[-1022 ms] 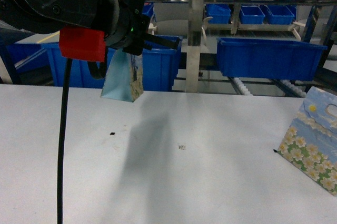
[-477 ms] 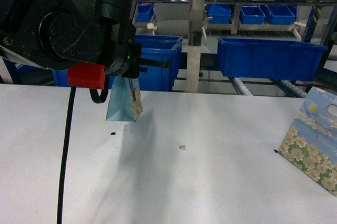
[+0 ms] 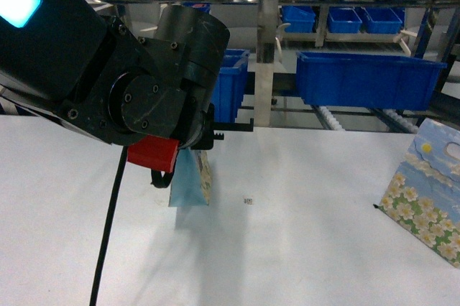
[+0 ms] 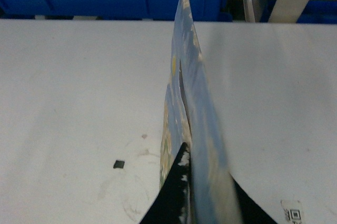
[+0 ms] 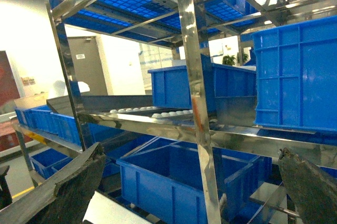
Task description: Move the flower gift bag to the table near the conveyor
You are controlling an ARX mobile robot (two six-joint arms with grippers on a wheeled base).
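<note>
The flower gift bag [image 3: 188,181] hangs under my left wrist, pale-blue side facing the head view and its printed front turned right. My left gripper [image 4: 202,184] is shut on the bag's top edge [image 4: 194,92], with black fingers on either side of the paper. The bag's bottom is at or just above the white table [image 3: 323,248]; I cannot tell whether it touches. The steel conveyor [image 3: 269,47] stands behind the table's far edge. My right gripper [image 5: 195,184] is open and empty, facing the conveyor rack [image 5: 196,103]; it does not show in the head view.
A second paper bag with daisies and a sun [image 3: 429,189] stands at the table's right edge. Blue bins [image 3: 368,80] sit on the conveyor behind. A small dark speck [image 4: 119,164] and a code sticker [image 3: 248,200] lie on the table near the held bag.
My left arm has carried the bag down and to the right, from in front of the blue bins to low over the table. The daisy bag has not moved.
</note>
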